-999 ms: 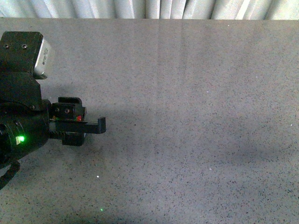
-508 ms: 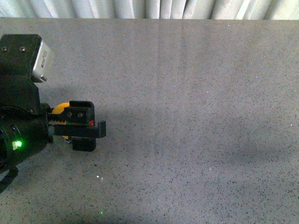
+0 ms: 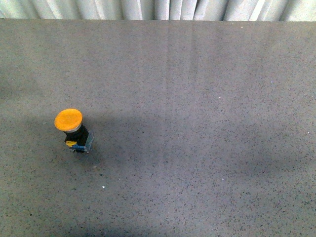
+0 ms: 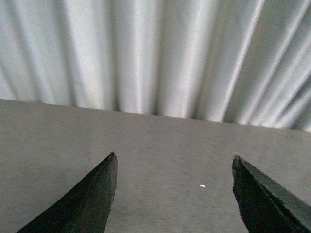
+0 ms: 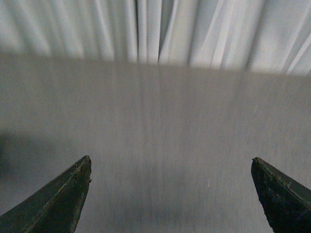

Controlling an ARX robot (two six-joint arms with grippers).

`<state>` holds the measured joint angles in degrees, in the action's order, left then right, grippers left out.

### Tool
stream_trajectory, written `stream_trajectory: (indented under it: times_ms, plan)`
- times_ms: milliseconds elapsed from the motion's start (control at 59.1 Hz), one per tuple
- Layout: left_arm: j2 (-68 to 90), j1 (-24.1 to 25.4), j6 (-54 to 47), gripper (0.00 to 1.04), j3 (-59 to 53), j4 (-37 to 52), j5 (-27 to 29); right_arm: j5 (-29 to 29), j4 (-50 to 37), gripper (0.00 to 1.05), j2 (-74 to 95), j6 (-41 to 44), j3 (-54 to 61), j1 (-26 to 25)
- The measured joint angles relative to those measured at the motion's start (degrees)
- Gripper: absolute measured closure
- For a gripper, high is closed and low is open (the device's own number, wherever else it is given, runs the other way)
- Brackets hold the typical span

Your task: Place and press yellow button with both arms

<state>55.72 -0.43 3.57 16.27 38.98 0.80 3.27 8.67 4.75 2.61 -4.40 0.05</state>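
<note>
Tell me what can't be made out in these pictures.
Front view: both arms lie outside the frame.
Wrist views: left gripper and right gripper show only fingertips, the rest cut by the edge; the yellow button appears in neither.
Front view: button's base too small for detail.

A grey, finely speckled tabletop (image 3: pixel 207 123) fills nearly the whole front view, its surface flecked with small dark grains and a few bright specks, one tiny white speck (image 3: pixel 103 187) lying near the front left. A broad, soft shadow (image 3: pixel 163 143) darkens the middle band of the tabletop from side to side. Along the far edge hangs a pale pleated curtain (image 3: pixel 148 9), whose vertical folds also show in both wrist views.
</note>
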Motion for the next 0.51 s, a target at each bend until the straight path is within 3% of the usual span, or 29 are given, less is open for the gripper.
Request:
stream_trajectory:
  times_ms: [34, 102, 169, 305, 508]
  plan:
    - [-3.58, 0.46, -0.81, 0.5, -2.91, -0.09, 0.0, 0.31, 8.74, 0.09, 9.05, 2.62, -5.18, 0.96]
    - [-8.61, 0.24, -1.88, 0.63, -7.45, -0.79, -1.03, -0.04, 9.22, 0.09, 19.04, 5.81, -9.31, 2.16]
    - [-12.04, 0.46, -2.45, 0.8, -9.99, -2.43, -0.57, -3.26, -0.37, 0.09, 32.39, 12.85, -13.35, 2.91]
    - [-16.39, 0.42, -2.73, 1.04, -11.5, -4.76, -0.9, -1.77, -12.0, 0.09, 48.65, 17.51, -17.77, 6.16]
    - [-21.9, 0.42, -2.95, 1.03, -13.11, -8.63, -0.83, 4.5, -25.42, 0.09, 70.95, 16.15, -27.63, 16.74]
